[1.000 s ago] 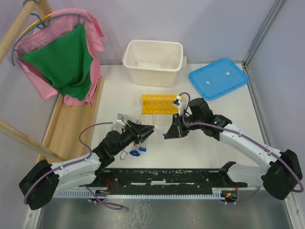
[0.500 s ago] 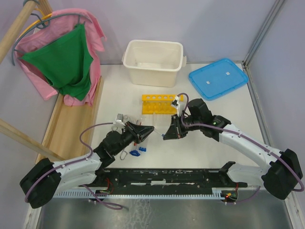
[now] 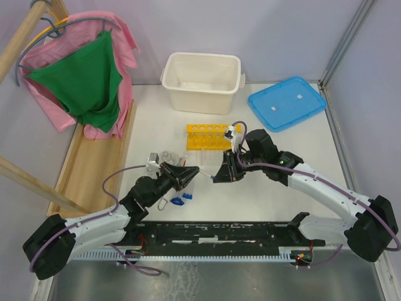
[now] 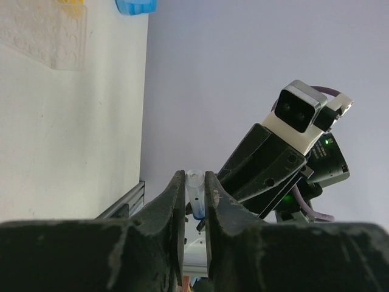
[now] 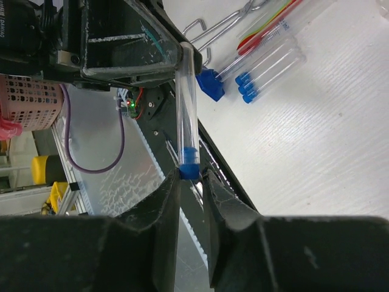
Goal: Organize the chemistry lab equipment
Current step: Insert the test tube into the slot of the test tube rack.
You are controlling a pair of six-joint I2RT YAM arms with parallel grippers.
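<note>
A clear tube [image 5: 185, 103] with a blue cap [image 5: 189, 167] hangs in the air between both grippers, above the table's front middle [image 3: 203, 174]. My left gripper [image 4: 194, 182] is shut on the tube's [image 4: 196, 191] rounded end, with both fingers pressed against it. My right gripper [image 5: 190, 176] stands at the cap end, its jaws slightly apart; one finger touches the cap and a small gap shows at the other. More blue-capped tubes [image 5: 267, 67], a red rod [image 5: 267, 27] and metal tongs [image 5: 225, 24] lie on the table. The yellow rack [image 3: 210, 136] stands behind the grippers.
A white tub [image 3: 202, 74] sits at the back centre, with a flat blue lid [image 3: 287, 102] to its right. Pink and green cloths [image 3: 88, 81] hang at the back left over a wooden ledge [image 3: 94, 163]. Small blue pieces [image 3: 182, 200] lie near the left arm.
My left gripper has moved in and closed on the tube's rounded end. My right gripper's jaws have loosened at the cap, and both arms have shifted slightly left.
</note>
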